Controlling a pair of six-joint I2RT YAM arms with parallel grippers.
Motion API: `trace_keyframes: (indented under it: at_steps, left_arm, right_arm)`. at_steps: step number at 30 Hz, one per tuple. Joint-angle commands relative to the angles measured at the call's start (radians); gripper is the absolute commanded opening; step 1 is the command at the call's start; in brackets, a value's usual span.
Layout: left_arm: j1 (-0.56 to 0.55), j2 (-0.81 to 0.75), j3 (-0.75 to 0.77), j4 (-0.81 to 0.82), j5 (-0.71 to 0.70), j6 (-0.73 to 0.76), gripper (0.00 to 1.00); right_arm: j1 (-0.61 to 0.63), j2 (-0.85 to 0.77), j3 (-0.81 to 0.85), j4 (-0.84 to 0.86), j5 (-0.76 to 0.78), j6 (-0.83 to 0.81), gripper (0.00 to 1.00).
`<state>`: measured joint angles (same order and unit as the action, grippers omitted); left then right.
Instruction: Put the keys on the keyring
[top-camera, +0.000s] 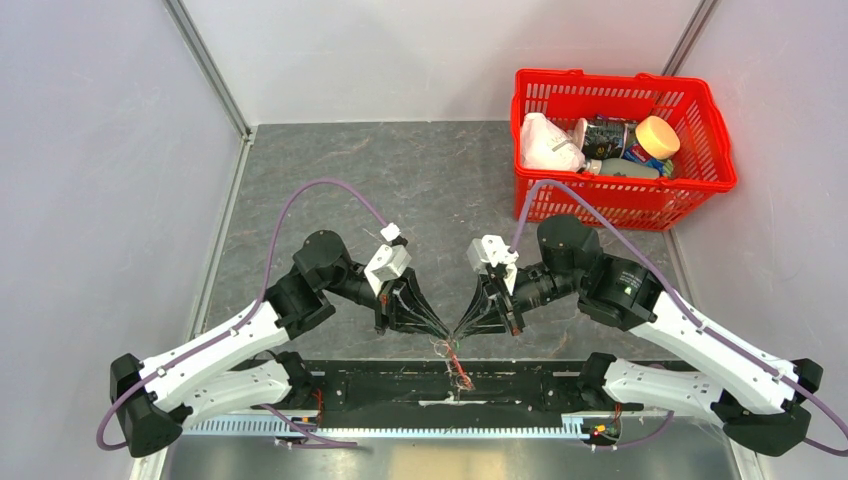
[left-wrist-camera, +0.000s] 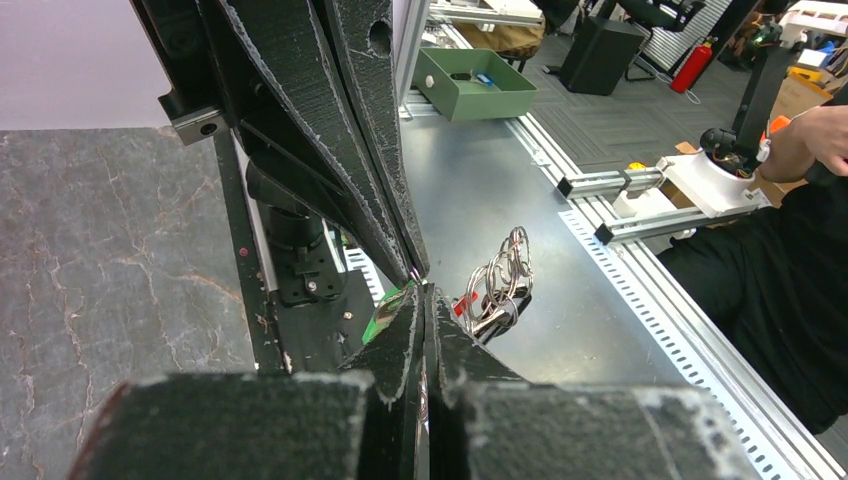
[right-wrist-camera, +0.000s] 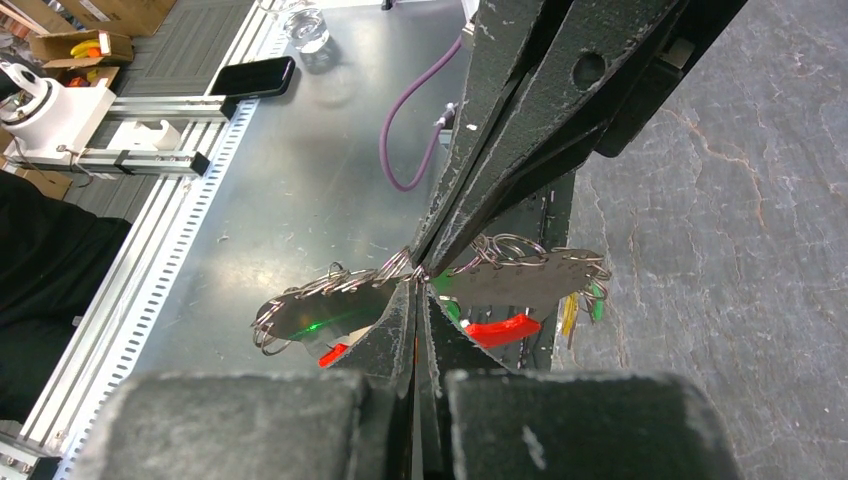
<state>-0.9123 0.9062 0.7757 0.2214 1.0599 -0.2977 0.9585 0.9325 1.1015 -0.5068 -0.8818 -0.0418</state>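
My left gripper and right gripper meet tip to tip over the table's near edge, both shut. Under the tips hangs a bunch of keys on wire rings. In the left wrist view the left gripper pinches a thin silvery key, with a green tag beside its tip and rings to the right. In the right wrist view the right gripper is closed where the rings meet. A long flat metal plate spreads to both sides. The keyring's red part shows below it, with yellow and green tags.
A red basket of bottles and packets stands at the back right. The arms' black mounting bar and a metal bench lie directly beneath the bunch. Grey walls close the left, right and back sides.
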Motion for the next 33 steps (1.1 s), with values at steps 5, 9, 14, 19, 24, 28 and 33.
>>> trace_keyframes:
  at_steps: [5, 9, 14, 19, 24, 28, 33]
  left_arm:
    - [-0.006, -0.001, 0.047, 0.070, 0.006, -0.001, 0.02]
    - [-0.006, -0.005, 0.046, 0.071, 0.006, 0.001, 0.02]
    - [-0.005, -0.009, 0.047, 0.057, 0.004, 0.008, 0.02]
    - [-0.006, -0.018, 0.058, 0.011, -0.032, 0.036, 0.02]
    - [-0.006, -0.023, 0.062, 0.001, -0.059, 0.044, 0.02]
    - [-0.006, -0.031, 0.057, 0.000, -0.059, 0.039, 0.02]
    - [-0.005, -0.042, 0.056, -0.008, -0.060, 0.042, 0.02]
  right_arm:
    - [0.012, -0.016, -0.003, 0.055, -0.023, -0.003, 0.00]
    - [0.013, -0.026, -0.003, 0.054, -0.018, 0.006, 0.00]
    - [0.015, -0.046, -0.007, 0.047, -0.006, 0.017, 0.00]
    - [0.016, -0.064, -0.012, 0.044, 0.007, 0.029, 0.00]
    - [0.017, -0.059, -0.012, 0.044, 0.043, 0.037, 0.00]
    - [0.017, -0.052, -0.010, 0.051, 0.090, 0.041, 0.00]
    - [0.017, -0.058, -0.013, 0.060, 0.136, 0.071, 0.00]
